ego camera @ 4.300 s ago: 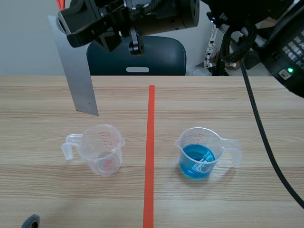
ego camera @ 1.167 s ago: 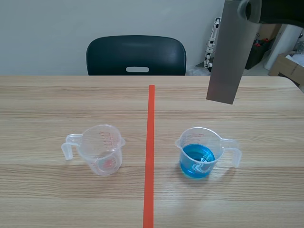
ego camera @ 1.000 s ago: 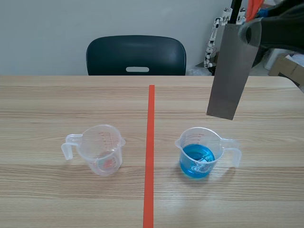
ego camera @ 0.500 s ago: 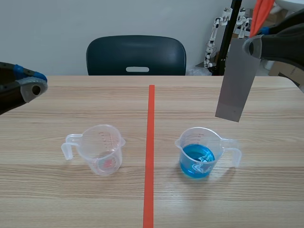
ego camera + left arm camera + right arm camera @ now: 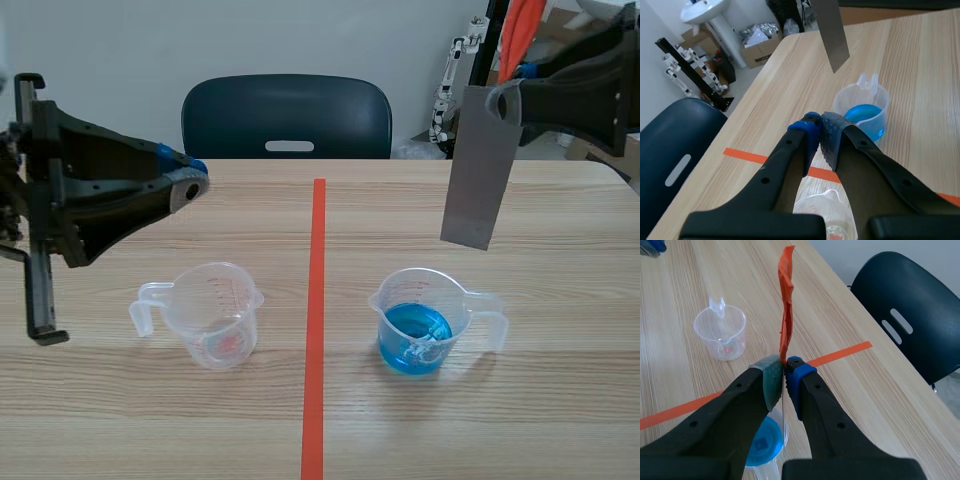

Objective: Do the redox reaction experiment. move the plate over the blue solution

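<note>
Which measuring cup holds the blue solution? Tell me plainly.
The cup right of the tape line, nearest the hanging metal plate; the left cup holds no blue liquid.

The cup [image 5: 420, 320], with the liquid [image 5: 415, 338] in it, stands on the table [image 5: 560, 420]. Above the cup and slightly behind it hangs the plate [image 5: 480, 165] — clear of the rim, its top edge pinched in the right gripper [image 5: 512, 98]. Left of the cup runs the tape line [image 5: 315, 330], and beyond that, level with the cup, stands the second cup [image 5: 212, 315]. The left gripper [image 5: 190, 185] hovers higher and far left of the cup — the chair [image 5: 287, 117] stands behind and left, past the table.
</note>
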Motion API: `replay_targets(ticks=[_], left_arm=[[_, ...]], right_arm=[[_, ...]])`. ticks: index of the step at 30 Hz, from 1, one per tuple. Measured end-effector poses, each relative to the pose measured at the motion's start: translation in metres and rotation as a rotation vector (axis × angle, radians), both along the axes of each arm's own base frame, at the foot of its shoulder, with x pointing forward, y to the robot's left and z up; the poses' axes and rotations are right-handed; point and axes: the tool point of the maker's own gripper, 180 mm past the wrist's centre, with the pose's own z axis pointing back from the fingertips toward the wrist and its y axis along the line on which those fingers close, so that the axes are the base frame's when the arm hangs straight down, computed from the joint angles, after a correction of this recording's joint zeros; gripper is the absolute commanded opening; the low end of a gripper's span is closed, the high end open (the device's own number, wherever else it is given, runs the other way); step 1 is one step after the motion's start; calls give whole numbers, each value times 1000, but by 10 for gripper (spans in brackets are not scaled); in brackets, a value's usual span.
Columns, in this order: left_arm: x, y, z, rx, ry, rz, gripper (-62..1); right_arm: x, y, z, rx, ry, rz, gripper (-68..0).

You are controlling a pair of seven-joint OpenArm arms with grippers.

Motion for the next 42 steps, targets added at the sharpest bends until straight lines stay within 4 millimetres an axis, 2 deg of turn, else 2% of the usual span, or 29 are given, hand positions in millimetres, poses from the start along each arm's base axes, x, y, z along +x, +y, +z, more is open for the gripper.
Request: replay_targets(ticks=[3,8,12,16,21,28,33,42], left_arm=[[3,-10,-18,9,28,-14,-584],[5,-21,-61,56,114,-52,-583],[9,-34,-78,69,135,-76,-583],[14,-49,-78,46,141,-108,-583],[26,-61,-74,11,138,-103,-583],[38,-69,-55,-72,144,-93,-583],[32,-71,-57,-65,164,-125,-582],[31,-78,-57,-71,171,-135,-582]], right_arm=[[-1,1,-1,-7,2,4,-669],[-7,14,-3,-18,9,35,-669],[-8,22,-9,-16,24,45,-669],[-10,25,-11,-15,32,49,-669],[-21,34,-11,-11,36,81,-669],[-28,39,3,-19,-9,98,-669],[-30,37,6,-19,-18,87,-669],[-40,38,-6,-39,24,95,-669]])
